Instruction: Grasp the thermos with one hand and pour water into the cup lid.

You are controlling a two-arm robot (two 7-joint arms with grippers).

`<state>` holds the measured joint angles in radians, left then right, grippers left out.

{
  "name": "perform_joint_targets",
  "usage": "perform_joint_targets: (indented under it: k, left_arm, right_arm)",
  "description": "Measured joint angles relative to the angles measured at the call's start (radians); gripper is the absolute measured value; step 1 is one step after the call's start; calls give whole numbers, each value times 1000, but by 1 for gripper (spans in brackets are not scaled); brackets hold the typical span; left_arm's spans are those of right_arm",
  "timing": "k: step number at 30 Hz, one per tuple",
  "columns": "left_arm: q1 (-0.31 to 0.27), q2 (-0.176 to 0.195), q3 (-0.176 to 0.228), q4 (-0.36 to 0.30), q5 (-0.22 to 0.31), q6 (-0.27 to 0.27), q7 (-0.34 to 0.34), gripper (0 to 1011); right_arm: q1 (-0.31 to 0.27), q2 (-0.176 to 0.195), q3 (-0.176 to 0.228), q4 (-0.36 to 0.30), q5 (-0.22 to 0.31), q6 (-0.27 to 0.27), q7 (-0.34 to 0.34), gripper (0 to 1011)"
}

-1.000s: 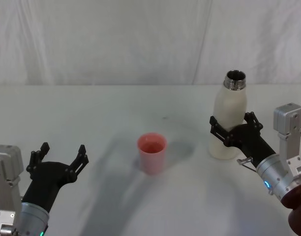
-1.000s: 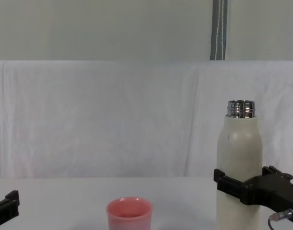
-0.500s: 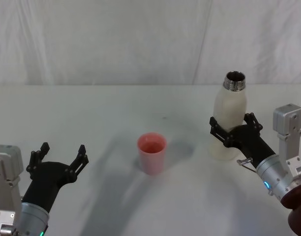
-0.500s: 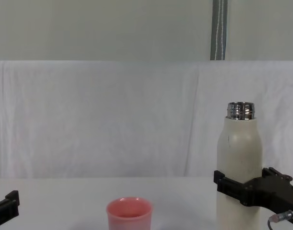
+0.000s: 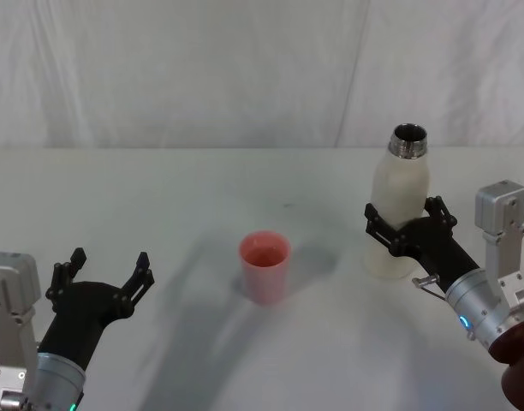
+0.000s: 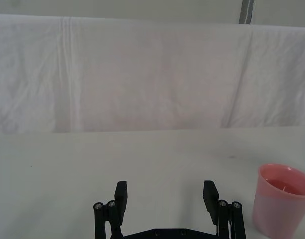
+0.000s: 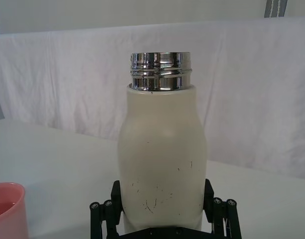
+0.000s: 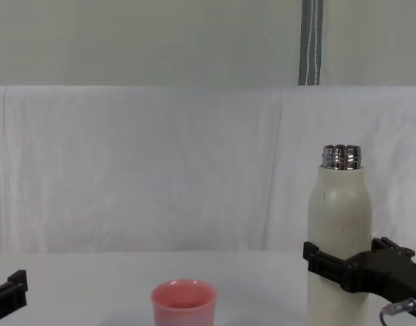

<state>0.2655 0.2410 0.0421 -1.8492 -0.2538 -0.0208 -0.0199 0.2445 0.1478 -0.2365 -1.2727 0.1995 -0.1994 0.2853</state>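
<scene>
The cream-white thermos (image 5: pixel 399 184) stands upright at the table's right, its steel neck open. My right gripper (image 5: pixel 402 224) is shut on the thermos, one black finger pressed on each side of its lower body. The right wrist view shows the thermos (image 7: pixel 161 149) between the right gripper (image 7: pixel 161 199) fingers. The pink cup lid (image 5: pixel 264 265) stands upright mid-table, left of the thermos and apart from it. My left gripper (image 5: pixel 110 261) hovers open at the near left, holding nothing, and the cup lid (image 6: pixel 282 199) sits off to its side.
A white cloth hangs as a backdrop behind the table. Bare tabletop lies between the cup lid and the thermos. A brown part of my right arm shows at the near right corner.
The thermos neck has shifted very slightly in the right gripper's hold. The cup lid and the left arm have not moved.
</scene>
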Motion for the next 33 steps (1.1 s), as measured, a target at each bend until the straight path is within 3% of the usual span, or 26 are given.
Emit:
perform_joint_targets:
  k: [7,11,33]
  left_arm:
    - [0,0,0,0,0,0,0,1001]
    - [0,0,0,0,0,0,0,1001]
    - [0,0,0,0,0,0,0,1001]
  right_arm:
    - [0,0,0,0,0,0,0,950]
    - [0,0,0,0,0,0,0,1001]
    - [-10,0,5,-14,16,2,6,1000]
